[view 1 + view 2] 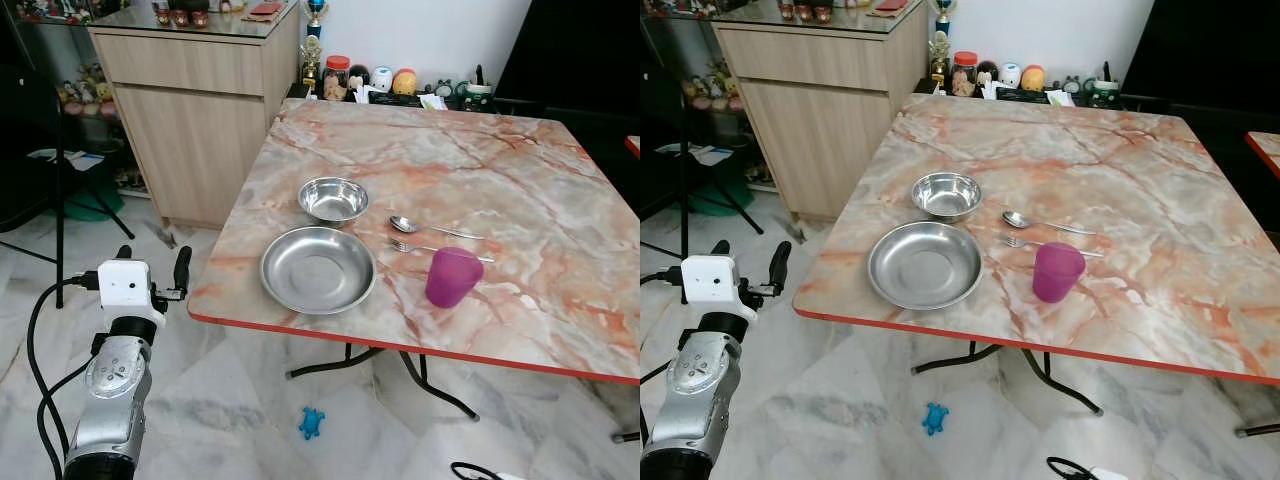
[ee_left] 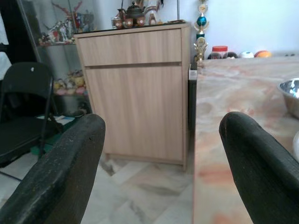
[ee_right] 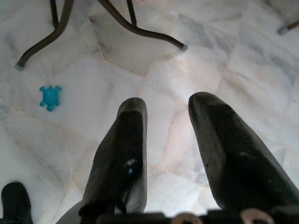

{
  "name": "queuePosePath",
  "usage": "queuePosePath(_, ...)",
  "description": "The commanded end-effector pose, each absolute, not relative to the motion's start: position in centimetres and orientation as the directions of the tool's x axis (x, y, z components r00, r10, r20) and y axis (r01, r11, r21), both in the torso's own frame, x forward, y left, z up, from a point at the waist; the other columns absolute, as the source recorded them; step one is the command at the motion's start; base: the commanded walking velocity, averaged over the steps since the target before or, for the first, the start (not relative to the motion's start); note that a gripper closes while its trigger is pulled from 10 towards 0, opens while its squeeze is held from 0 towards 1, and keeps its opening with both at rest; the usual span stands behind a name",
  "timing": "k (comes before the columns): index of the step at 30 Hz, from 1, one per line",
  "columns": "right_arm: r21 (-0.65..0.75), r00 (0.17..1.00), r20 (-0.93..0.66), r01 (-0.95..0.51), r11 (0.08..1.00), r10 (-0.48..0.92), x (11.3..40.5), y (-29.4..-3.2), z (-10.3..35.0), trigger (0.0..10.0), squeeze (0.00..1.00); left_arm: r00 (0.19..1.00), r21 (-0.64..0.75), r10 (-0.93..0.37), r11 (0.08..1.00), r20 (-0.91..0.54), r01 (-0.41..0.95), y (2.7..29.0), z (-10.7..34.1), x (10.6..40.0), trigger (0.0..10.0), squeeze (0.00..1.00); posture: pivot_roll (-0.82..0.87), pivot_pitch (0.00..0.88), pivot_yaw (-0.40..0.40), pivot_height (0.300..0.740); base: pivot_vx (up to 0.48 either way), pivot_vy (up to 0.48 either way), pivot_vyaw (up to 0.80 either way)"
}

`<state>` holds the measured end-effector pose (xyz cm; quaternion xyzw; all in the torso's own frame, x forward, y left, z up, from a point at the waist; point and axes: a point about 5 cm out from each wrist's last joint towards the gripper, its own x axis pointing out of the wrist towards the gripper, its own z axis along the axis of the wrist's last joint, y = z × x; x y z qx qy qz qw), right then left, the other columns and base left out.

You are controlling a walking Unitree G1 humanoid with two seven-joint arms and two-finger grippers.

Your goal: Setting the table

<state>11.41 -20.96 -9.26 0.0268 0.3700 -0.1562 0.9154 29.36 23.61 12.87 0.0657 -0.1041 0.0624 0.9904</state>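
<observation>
On the marble table (image 1: pixel 520 180) a steel plate (image 1: pixel 318 269) lies near the front edge, with a smaller steel bowl (image 1: pixel 333 199) just behind it. To their right lie a spoon (image 1: pixel 430 228) and a fork (image 1: pixel 432 247), and a purple cup (image 1: pixel 453 276) stands in front of them. My left gripper (image 1: pixel 153 262) is open and holds nothing. It is raised at table height, just left of the table's front left corner. The left wrist view shows its fingers (image 2: pixel 70 168) wide apart. My right gripper (image 3: pixel 169 103) hangs low over the floor, open and holding nothing.
A wooden cabinet (image 1: pixel 200 110) stands left of the table. Jars and trinkets (image 1: pixel 380 80) line a ledge behind the table. A blue turtle toy (image 1: pixel 311 422) lies on the marble floor by the table legs (image 1: pixel 430 385). A black folding chair (image 2: pixel 23 107) and a stand (image 1: pixel 58 200) are at the left.
</observation>
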Motion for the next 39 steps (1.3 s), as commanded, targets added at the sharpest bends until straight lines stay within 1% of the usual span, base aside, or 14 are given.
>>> queuePosePath(1,-0.067,0.663,-0.699,0.315,0.947,-0.269,11.0,-21.1,-9.4,10.0,0.00,0.964,0.086,0.110,0.987,0.243,-0.134,23.1,13.9,29.9,10.0,0.00,0.13,0.000,-0.059,0.740,0.000,0.000,-0.71)
queuePosePath(16,-0.047,0.682,-0.686,0.306,0.951,-0.253,12.5,-20.4,-9.1,10.0,0.00,0.965,0.041,0.084,0.994,0.248,-0.097,22.1,14.9,30.8,10.0,0.00,0.14,0.000,-0.058,0.740,0.000,0.000,-0.70)
queuePosePath(19,-0.041,0.690,-0.679,0.306,0.951,-0.251,12.7,-20.2,-9.1,10.0,0.00,0.964,0.035,0.083,0.995,0.253,-0.095,22.1,15.2,30.8,10.0,0.00,0.14,0.000,-0.058,0.740,0.000,0.400,-0.70)
queuePosePath(22,-0.034,0.710,-0.658,0.306,0.951,-0.252,12.9,-20.1,-8.9,10.0,0.00,0.961,0.037,0.081,0.995,0.263,-0.094,22.0,15.5,30.9,10.0,0.00,0.14,0.000,-0.056,0.740,0.000,0.352,0.00)
queuePosePath(28,-0.026,0.728,-0.637,0.308,0.951,-0.253,13.4,-19.8,-8.6,10.0,0.00,0.958,0.038,0.074,0.995,0.275,-0.088,21.8,16.0,31.0,10.0,0.00,0.14,0.000,-0.054,0.740,0.000,0.000,0.00)
queuePosePath(32,-0.017,0.737,-0.631,0.299,0.954,-0.242,13.7,-19.6,-8.5,10.0,0.00,0.959,0.053,0.058,0.996,0.279,-0.075,21.6,16.4,31.2,10.0,0.00,0.15,0.000,-0.053,0.740,0.000,0.480,0.00)
queuePosePath(35,-0.016,0.733,-0.639,0.291,0.957,-0.234,13.8,-19.4,-8.6,10.0,0.00,0.957,0.053,0.057,0.996,0.284,-0.075,21.6,16.5,31.2,10.0,0.00,0.15,0.000,-0.053,0.740,0.000,0.104,0.00)
queuePosePath(39,-0.004,0.739,-0.634,0.292,0.957,-0.228,14.1,-19.2,-8.5,10.0,0.00,0.954,0.062,0.044,0.996,0.296,-0.065,21.4,16.7,31.1,10.0,0.00,0.15,0.000,-0.051,0.740,0.000,0.000,-0.75)
